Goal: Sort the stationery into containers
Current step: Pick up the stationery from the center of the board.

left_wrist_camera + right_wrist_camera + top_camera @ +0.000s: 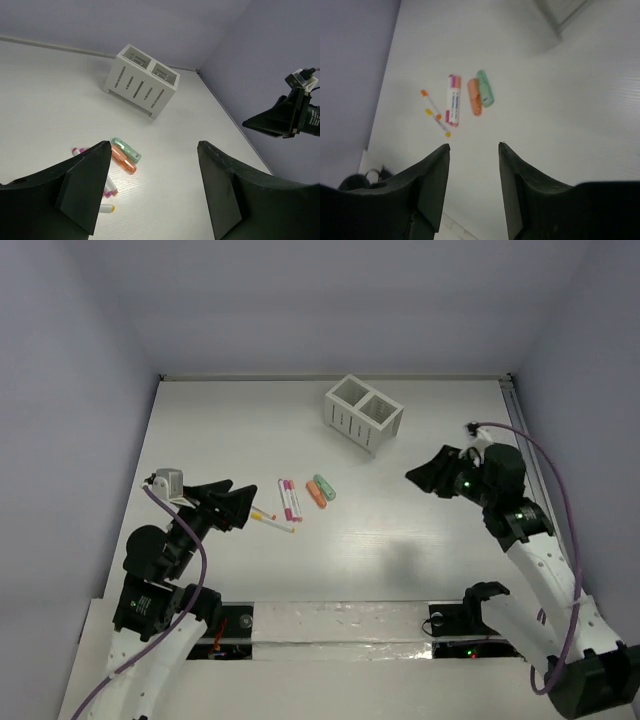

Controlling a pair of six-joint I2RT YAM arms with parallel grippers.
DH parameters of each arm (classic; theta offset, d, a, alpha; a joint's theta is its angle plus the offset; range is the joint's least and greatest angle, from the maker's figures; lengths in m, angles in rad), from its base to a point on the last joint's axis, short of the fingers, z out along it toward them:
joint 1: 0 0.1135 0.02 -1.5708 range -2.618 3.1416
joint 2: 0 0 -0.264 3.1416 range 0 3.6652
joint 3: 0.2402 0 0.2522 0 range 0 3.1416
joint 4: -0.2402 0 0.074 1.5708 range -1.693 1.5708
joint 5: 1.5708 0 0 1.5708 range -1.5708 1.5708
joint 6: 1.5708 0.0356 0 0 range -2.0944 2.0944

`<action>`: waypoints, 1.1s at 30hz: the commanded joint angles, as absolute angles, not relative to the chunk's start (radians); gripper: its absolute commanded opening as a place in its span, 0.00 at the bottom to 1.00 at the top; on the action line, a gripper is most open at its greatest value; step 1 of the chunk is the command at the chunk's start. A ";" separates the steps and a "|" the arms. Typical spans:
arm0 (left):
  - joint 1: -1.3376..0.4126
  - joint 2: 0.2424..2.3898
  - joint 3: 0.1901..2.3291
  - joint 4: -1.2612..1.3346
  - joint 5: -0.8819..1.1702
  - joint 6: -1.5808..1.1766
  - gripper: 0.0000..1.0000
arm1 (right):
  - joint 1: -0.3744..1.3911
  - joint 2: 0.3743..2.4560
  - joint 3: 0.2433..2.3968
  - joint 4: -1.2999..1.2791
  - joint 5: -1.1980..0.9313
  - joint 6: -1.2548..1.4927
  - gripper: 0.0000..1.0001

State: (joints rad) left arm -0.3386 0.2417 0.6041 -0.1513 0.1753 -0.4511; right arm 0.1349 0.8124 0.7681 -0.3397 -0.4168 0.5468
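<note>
Tiny print on white pens point(453, 100), too blurred to read

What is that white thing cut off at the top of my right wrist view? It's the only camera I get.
Observer: A white slatted box with two square compartments side by side.
Operator: Is anything in it?
Observer: From the top view both compartments look empty.
Operator: And the other arm?
Observer: The left gripper is open and holds nothing. It sits just left of the thin pens.
</note>
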 commanded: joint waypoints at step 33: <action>-0.342 0.225 0.612 -0.126 0.140 -0.443 0.34 | 0.710 1.902 1.413 -0.393 0.069 0.244 0.56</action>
State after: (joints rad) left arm -0.3386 0.2310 0.6041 -0.1669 0.1280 -0.4469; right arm 0.6785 1.8851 1.3399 -0.3939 0.0856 0.2760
